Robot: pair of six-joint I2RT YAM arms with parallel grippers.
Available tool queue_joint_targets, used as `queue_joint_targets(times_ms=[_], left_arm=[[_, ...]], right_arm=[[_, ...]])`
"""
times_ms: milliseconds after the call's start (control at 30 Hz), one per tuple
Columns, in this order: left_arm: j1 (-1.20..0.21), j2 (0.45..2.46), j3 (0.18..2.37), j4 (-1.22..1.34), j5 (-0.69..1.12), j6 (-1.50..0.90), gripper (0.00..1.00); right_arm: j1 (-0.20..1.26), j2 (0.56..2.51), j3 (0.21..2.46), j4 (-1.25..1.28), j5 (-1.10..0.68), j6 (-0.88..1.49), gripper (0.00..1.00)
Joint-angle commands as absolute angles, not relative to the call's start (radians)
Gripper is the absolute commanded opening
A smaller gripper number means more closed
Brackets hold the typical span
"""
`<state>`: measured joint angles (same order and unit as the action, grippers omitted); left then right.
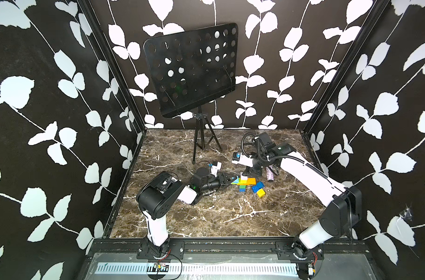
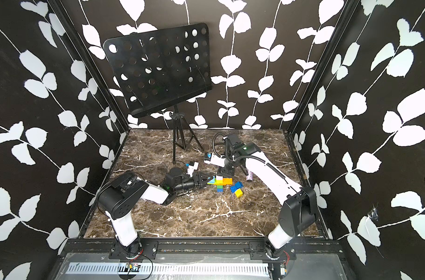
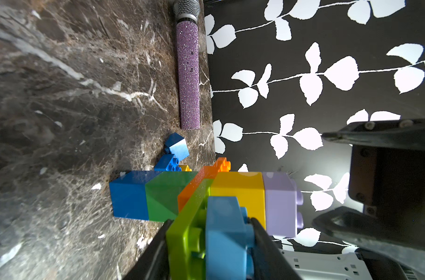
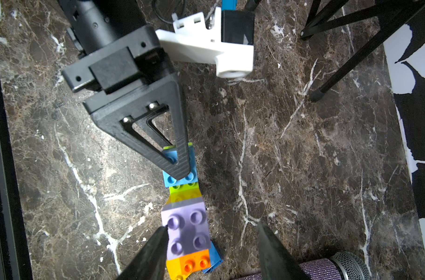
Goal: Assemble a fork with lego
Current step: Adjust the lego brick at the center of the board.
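Left tool point(image 3: 210, 221) pinches fork point(image 3: 238, 191); right tool point(image 4: 212, 226) spread.

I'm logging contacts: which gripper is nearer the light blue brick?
Left. The left gripper has its jaws closed on the light blue brick; the right gripper is farther off, jaws open by the lilac brick.

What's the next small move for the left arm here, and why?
Probably squeeze the left gripper firmly, pressing the light blue brick onto the lime plate: its jaws sandwich both at the fork's end, while the right gripper hangs open over the lilac brick, holding nothing.
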<state>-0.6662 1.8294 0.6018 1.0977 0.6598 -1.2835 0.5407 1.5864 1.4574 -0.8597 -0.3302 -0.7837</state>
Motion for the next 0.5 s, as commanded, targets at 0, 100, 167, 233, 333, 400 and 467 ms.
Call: queue_joint_targets(times_ms=[0, 100, 167, 233, 333, 400, 467], left_arm=[[-0.667, 1.804, 0.607, 1.065, 0.675, -1.261, 0.45], [-0.667, 1.798, 0.607, 1.064, 0.674, -1.263, 0.43], [-0.667, 1.791, 0.609, 1.064, 0.672, -1.264, 0.42], [-0.667, 1.786, 0.606, 1.063, 0.666, -1.264, 0.43], [-0.664, 1.788, 0.597, 1.067, 0.660, -1.268, 0.43], [-0.660, 1.792, 0.586, 1.080, 0.650, -1.274, 0.43], [-0.658, 1.801, 0.577, 1.109, 0.644, -1.288, 0.43]], right_arm=[[0.535, 1.569, 1.440, -0.848, -0.353, -0.775, 0.58], [0.535, 1.571, 1.436, -0.844, -0.358, -0.773, 0.58], [0.534, 1.573, 1.433, -0.844, -0.363, -0.771, 0.58], [0.534, 1.577, 1.429, -0.843, -0.361, -0.769, 0.58], [0.534, 1.581, 1.421, -0.841, -0.361, -0.767, 0.58], [0.533, 1.586, 1.417, -0.841, -0.358, -0.765, 0.58], [0.528, 1.587, 1.411, -0.834, -0.358, -0.757, 0.58]])
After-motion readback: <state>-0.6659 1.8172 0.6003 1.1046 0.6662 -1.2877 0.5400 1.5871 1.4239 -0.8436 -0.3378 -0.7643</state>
